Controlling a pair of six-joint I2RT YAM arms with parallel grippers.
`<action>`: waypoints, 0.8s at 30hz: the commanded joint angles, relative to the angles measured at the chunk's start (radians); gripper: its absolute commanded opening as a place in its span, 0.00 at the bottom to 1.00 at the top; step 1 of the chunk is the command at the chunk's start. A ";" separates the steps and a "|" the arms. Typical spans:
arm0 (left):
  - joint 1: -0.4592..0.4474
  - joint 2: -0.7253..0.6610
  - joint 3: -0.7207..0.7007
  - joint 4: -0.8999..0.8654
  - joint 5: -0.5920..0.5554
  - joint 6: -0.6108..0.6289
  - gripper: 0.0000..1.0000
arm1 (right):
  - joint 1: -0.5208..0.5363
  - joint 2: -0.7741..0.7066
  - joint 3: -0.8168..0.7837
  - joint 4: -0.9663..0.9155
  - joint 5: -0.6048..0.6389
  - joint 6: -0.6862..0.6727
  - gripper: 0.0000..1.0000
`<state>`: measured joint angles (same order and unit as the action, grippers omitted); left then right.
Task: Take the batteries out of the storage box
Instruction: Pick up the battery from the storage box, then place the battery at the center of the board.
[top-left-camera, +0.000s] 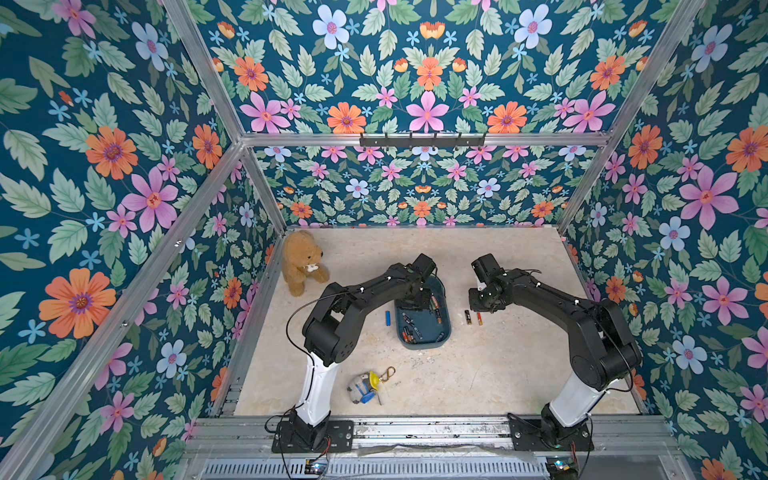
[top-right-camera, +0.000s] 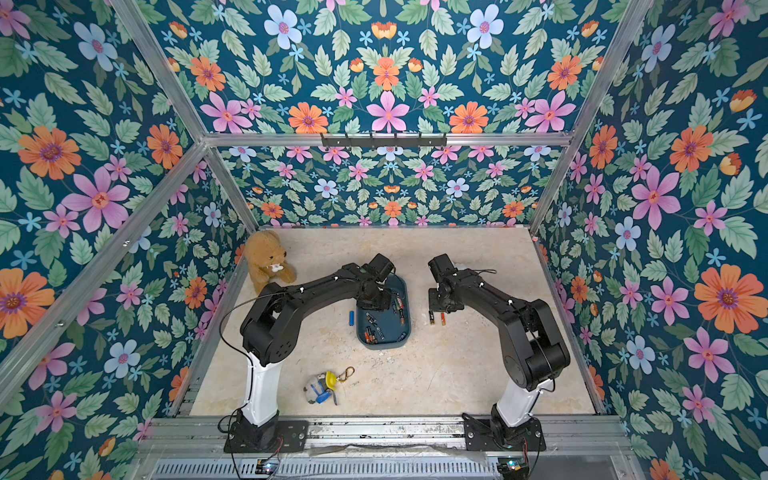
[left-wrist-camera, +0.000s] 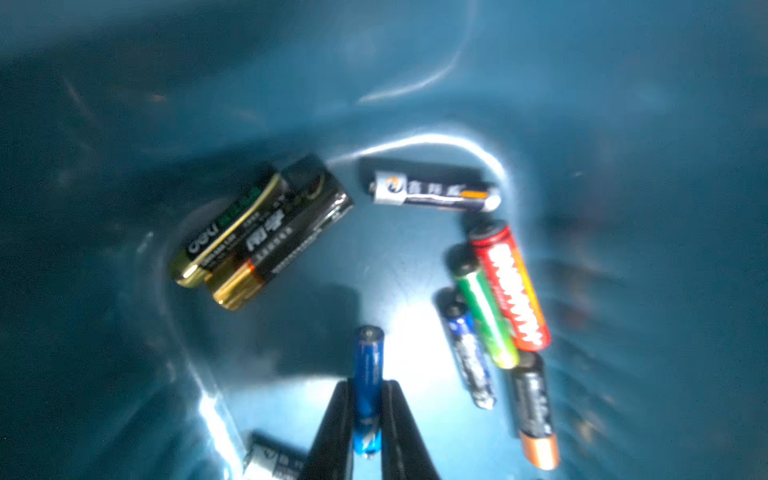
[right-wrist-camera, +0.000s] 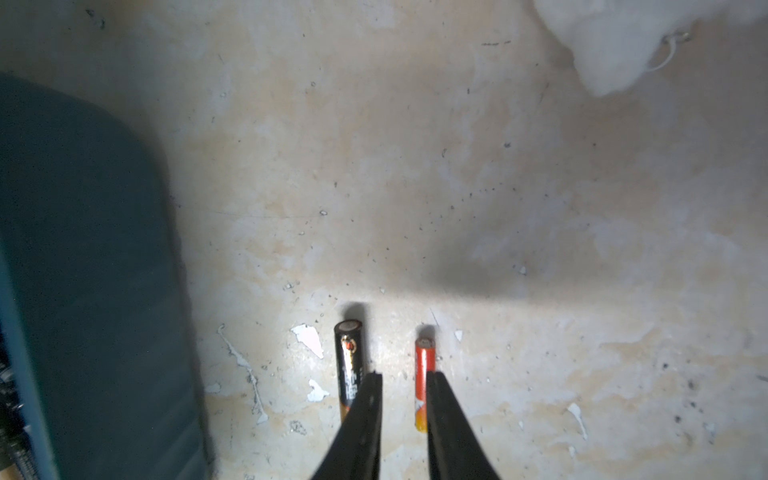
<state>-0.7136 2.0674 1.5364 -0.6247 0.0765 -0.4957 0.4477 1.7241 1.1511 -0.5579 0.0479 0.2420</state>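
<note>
- Left wrist view: the left gripper (left-wrist-camera: 368, 386) has its black, tapered fingers pinched on a slim, glossy blue battery (left-wrist-camera: 368, 357). The battery runs lengthwise between them, and its metal cap pokes out past the tips.
- Around the jaws curves the storage box (left-wrist-camera: 124, 124), smooth teal plastic with a rounded wall that catches the light. The gripped cell is within its walls.
- Beyond the tips lie a black-and-gold pair (left-wrist-camera: 262, 232), touching side by side, and a white-and-navy cell (left-wrist-camera: 432, 193).
- Off to one side of the jaws, a red cylinder (left-wrist-camera: 513, 286) and a green cylinder (left-wrist-camera: 486, 316) huddle together.
- The right gripper (right-wrist-camera: 404, 376) is over the mottled, chipped beige table (right-wrist-camera: 457, 187), outside the box, with its jaws slightly apart and gripping nothing.
- A black battery (right-wrist-camera: 348, 361) lies just outside one finger. An orange battery (right-wrist-camera: 422, 365) lies below the gap, against the other finger.
</note>
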 joint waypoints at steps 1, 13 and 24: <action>0.001 -0.019 0.006 0.000 0.004 -0.004 0.15 | 0.001 -0.001 0.009 -0.008 -0.006 0.003 0.25; 0.029 -0.133 -0.027 0.011 0.014 -0.017 0.15 | 0.002 0.004 0.021 -0.008 -0.017 0.011 0.25; 0.107 -0.281 -0.129 0.010 0.011 -0.016 0.15 | 0.003 0.009 0.021 -0.004 -0.019 0.014 0.25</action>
<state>-0.6224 1.8137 1.4281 -0.6178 0.0921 -0.5110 0.4496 1.7287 1.1652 -0.5575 0.0292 0.2440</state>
